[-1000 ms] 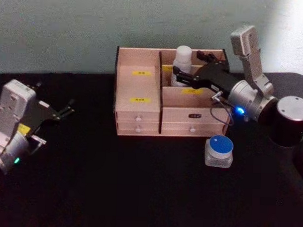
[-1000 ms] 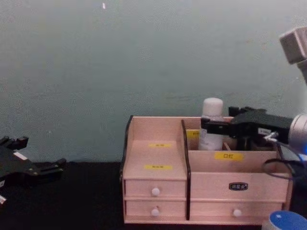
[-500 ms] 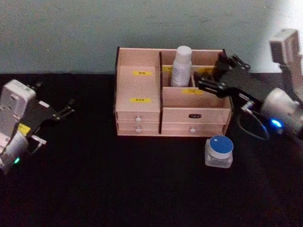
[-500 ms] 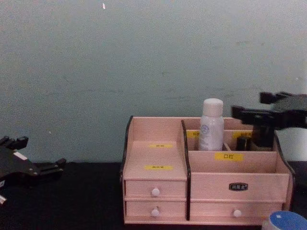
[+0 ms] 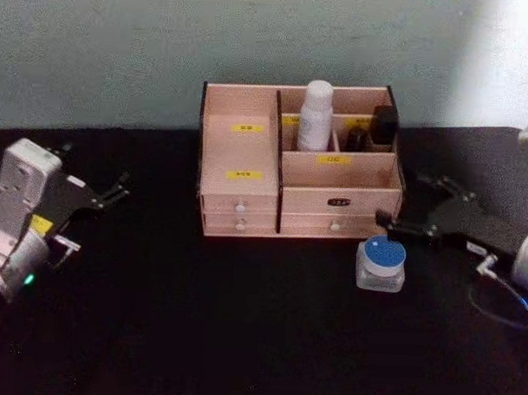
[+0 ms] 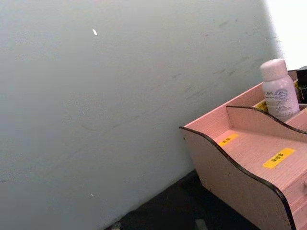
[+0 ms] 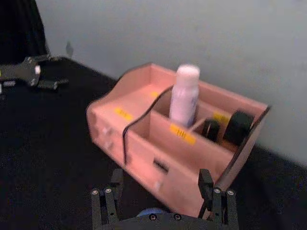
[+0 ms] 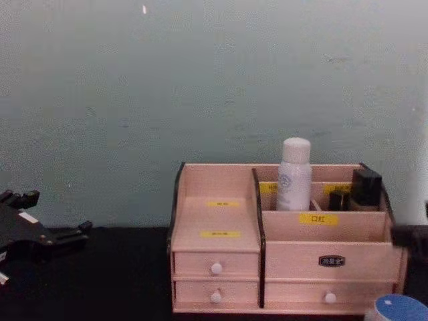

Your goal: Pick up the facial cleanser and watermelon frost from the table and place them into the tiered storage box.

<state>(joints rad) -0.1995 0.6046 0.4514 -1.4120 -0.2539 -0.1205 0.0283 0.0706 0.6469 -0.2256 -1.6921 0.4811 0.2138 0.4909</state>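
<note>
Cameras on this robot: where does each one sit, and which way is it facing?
Head view: high, looking down at the tiered storage box, with the left claw and right claw at the sides.
Chest view: low, facing the box's front; the left claw sits at the left edge.
Left wrist view: facing the wall and the box's left side.
Right wrist view: behind its own open claw, facing the box.
Shared: all four show the facial cleanser standing in the box.

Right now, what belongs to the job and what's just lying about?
Job: facial cleanser, standing in the tiered storage box; watermelon frost, on the table near the open right gripper.
Lying about: small dark bottles in the box; left gripper, parked left.
</note>
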